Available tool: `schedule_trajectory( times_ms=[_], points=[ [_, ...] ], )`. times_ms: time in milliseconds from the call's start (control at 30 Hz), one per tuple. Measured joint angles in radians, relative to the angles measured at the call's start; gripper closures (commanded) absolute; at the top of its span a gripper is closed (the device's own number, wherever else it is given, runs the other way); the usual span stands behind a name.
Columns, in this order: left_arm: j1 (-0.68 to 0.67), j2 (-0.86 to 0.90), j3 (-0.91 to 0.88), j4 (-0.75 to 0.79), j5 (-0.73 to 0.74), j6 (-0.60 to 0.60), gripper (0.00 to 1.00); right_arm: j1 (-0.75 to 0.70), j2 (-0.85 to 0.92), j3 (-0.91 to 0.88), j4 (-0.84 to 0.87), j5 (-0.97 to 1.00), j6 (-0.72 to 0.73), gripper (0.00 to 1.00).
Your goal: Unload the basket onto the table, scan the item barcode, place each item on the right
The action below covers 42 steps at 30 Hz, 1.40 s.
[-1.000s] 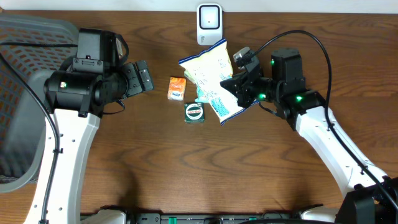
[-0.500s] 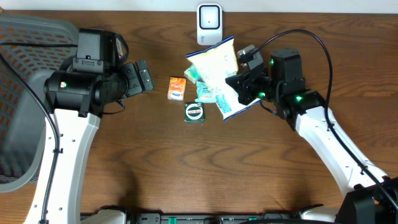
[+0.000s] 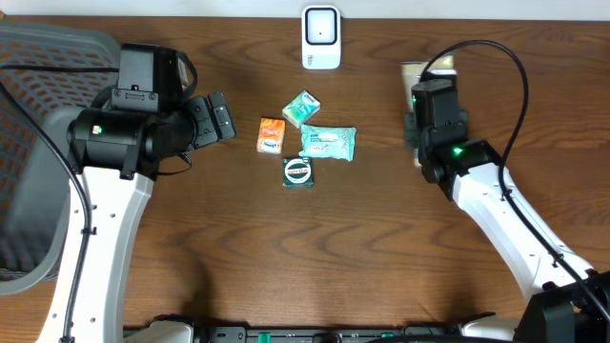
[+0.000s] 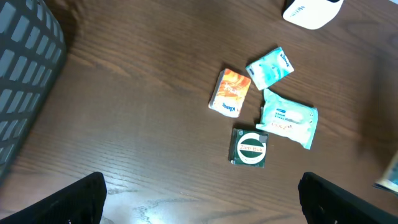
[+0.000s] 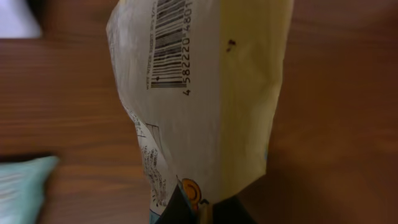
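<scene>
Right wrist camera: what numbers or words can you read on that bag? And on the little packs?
"4582220 4801": digits beside the barcode on the snack bag, sideways; the end is cut off.
Small print lower on the bag: too blurred.
Orange pack, small teal pack, wipes pack, round-logo packet: out of view, but for a blurred teal corner.

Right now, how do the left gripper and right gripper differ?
The left gripper stands wide open and empty; the right gripper is shut on the snack bag. The left gripper sits left of the small packets; the right gripper sits right of them, with the bag's barcode facing its wrist camera. Both are over the wooden table.
</scene>
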State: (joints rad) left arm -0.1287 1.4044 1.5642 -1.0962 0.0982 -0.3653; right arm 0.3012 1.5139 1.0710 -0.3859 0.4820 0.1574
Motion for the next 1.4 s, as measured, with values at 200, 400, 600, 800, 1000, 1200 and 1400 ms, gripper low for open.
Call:
schedule_trajectory(
  times_ms=[200,400,600,800,1000,1200,1400],
  points=[
    [0.0,0.0,0.0,0.0,0.0,0.0,0.02,-0.001,0.037,0.0,-0.067,0.184,0.001,0.99],
    [0.0,0.0,0.0,0.0,0.0,0.0,0.02,-0.002,0.192,0.0,-0.074,0.32,0.003,0.98],
    [0.0,0.0,0.0,0.0,0.0,0.0,0.02,-0.001,0.325,-0.001,-0.079,0.46,0.003,0.91],
    [0.0,0.0,0.0,0.0,0.0,0.0,0.02,0.018,0.34,-0.001,-0.081,0.451,0.003,0.82],
    [0.0,0.0,0.0,0.0,0.0,0.0,0.02,0.079,0.34,-0.001,-0.06,0.277,0.014,0.75],
    [0.0,0.0,0.0,0.0,0.0,0.0,0.02,0.135,0.34,0.0,-0.035,0.134,0.036,0.46],
    [0.0,0.0,0.0,0.0,0.0,0.0,0.02,0.167,0.34,0.036,-0.074,0.087,0.046,0.19]
  ],
)
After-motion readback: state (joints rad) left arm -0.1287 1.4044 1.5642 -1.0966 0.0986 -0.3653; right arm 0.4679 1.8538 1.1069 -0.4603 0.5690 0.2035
